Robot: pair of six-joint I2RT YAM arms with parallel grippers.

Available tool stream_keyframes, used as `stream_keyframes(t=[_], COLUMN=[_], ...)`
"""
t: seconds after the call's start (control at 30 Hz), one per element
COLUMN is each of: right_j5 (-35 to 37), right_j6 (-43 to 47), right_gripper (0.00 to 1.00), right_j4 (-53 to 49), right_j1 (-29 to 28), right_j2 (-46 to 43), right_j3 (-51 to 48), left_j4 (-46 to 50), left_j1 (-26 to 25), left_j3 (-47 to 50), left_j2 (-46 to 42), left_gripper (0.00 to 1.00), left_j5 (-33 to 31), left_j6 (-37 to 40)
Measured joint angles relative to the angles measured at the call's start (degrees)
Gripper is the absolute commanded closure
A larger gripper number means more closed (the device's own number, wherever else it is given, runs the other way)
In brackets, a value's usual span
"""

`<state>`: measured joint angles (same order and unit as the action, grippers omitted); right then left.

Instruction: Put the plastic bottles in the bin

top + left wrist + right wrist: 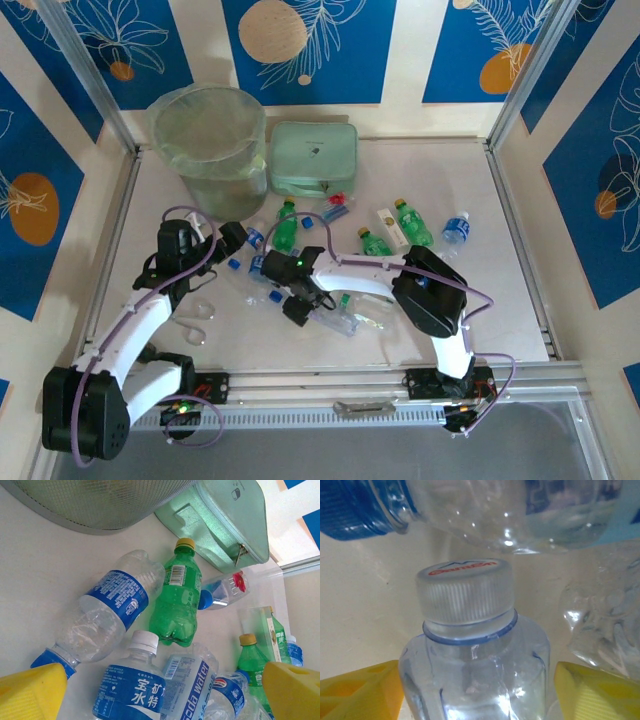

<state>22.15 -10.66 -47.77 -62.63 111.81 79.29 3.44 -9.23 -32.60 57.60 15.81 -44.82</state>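
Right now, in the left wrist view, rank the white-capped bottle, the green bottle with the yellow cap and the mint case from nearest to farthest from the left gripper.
1. White-capped bottle: bottom centre, right in front of the open left gripper.
2. Green bottle: mid-frame, just beyond the first.
3. Mint case: upper right, farthest.

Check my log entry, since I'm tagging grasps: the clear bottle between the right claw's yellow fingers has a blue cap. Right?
No: the right wrist view shows the clear bottle between the right claw's yellow fingers has a whitish cap with red lettering.
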Motion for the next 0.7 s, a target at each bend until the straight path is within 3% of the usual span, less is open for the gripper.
stream_keyframes(t=[0.13, 0.43, 0.7], right_j5=[0.63, 0.55, -4.85], right_j6=[0.22, 0.96, 0.11], right_gripper=[0.27, 0.47, 0.49], right_j4=[0.35, 0.94, 3.50], right_j1=[-0.04, -0.04, 1.81], right_j2=[0.61, 1.03, -2.08], right_j3=[0.11, 0.11, 0.09], left_j4=[0.00, -0.02, -0.02], left_j1=[0.00, 0.00, -0.07], left_j3=[0.00, 0.00, -0.02], left_j2=[0.00, 0.00, -0.02], left_gripper=[0.00, 0.00, 0.00], left_j5=[0.00, 0.00, 0.70], left_j6=[-0.20, -0.33, 0.15])
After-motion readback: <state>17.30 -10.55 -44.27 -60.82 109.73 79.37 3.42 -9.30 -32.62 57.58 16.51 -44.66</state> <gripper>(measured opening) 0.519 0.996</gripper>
